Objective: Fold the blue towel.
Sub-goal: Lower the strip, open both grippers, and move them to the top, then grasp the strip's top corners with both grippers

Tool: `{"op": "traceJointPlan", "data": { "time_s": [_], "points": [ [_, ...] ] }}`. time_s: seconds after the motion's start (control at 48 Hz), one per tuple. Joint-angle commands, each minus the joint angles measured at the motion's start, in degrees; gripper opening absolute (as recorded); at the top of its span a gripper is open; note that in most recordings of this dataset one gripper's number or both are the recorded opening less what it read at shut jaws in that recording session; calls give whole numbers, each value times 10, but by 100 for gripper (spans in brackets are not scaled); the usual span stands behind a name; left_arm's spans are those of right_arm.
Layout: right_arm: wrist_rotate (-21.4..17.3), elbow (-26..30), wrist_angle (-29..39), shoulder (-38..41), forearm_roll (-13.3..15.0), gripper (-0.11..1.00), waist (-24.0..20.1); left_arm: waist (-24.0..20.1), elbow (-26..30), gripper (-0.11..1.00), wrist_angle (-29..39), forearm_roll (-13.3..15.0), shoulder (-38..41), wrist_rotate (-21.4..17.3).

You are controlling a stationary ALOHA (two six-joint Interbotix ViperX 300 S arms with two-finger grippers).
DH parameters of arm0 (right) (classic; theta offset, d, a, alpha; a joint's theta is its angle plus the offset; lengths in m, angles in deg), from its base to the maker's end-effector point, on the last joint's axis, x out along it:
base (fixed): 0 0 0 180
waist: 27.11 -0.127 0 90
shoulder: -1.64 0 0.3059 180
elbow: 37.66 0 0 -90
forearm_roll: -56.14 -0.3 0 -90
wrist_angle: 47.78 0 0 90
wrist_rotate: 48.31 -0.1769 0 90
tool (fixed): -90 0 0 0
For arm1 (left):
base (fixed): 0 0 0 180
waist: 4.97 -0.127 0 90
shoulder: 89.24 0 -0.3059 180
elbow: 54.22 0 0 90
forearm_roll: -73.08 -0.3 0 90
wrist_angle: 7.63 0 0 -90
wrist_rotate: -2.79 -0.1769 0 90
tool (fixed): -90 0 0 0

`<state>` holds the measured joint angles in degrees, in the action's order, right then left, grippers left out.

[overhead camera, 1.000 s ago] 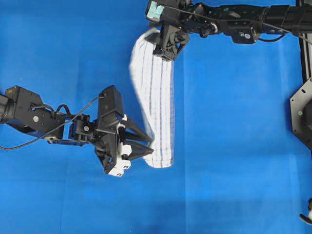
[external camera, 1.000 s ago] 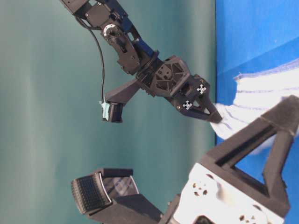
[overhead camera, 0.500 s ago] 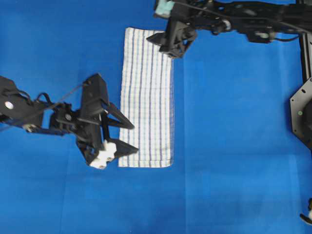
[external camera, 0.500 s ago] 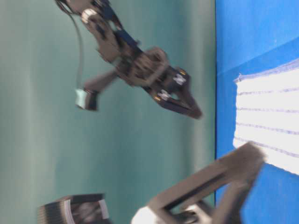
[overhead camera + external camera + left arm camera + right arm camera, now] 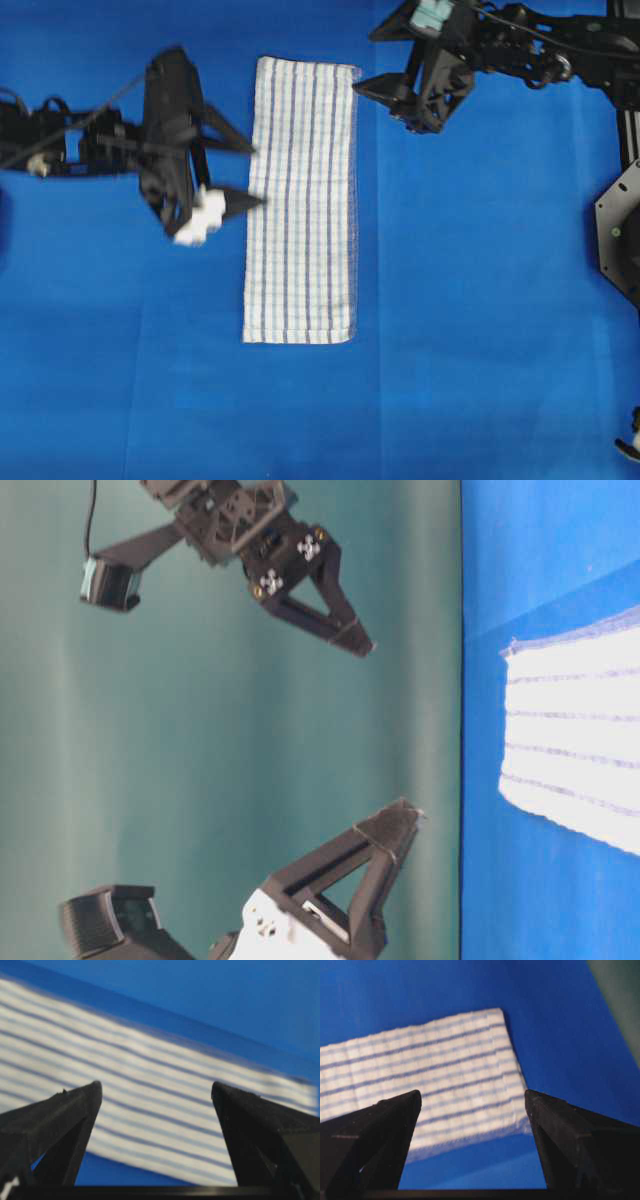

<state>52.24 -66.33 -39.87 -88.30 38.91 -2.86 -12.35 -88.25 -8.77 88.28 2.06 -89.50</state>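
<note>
Both tools, left and right, now hang spread and empty, having released the blue towel, which lies as a flat narrow strip mid-worktop, suggesting one fold is complete.

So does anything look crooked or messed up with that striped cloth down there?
Nothing stands out. The blue towel lies flat on the blue table covering as a long narrow strip with fairly straight edges. The left gripper and right gripper are both open, beside the towel, holding nothing.
</note>
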Motion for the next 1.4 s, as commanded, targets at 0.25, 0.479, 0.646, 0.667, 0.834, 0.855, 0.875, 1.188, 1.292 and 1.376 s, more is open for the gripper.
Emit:
{"op": "traceJointPlan", "data": {
  "time_s": [0.25,0.479,0.646,0.667,0.834,0.855,0.875,1.188,1.292,1.376],
  "points": [
    [-34,-23,-5,-36,-2,87,-1,-75,9,85,3,-2,-13,-51],
    [-35,-20,-9,-31,-2,87,-1,-76,9,85,2,-1,-12,-52],
    [-39,-20,-29,-7,-2,87,10,-106,11,85,-12,-1,1,-62],
    [-40,-19,-33,-1,-2,87,12,-112,11,85,-16,-2,4,-64],
    [-59,-10,-71,69,-4,87,29,-150,11,85,-61,-2,52,-85],
    [-62,-8,-76,77,-5,87,30,-154,11,85,-68,-1,59,-87],
    [-63,-6,-80,85,-5,87,31,-157,11,85,-73,-2,66,-88],
    [-72,12,-154,171,-38,87,38,-196,33,85,-181,-1,181,-92],
    [-71,17,-168,193,-53,87,38,-203,45,85,-196,-1,217,-92],
    [-72,18,-178,208,-63,87,38,-207,56,85,-202,-2,242,-92]
  ]
}}
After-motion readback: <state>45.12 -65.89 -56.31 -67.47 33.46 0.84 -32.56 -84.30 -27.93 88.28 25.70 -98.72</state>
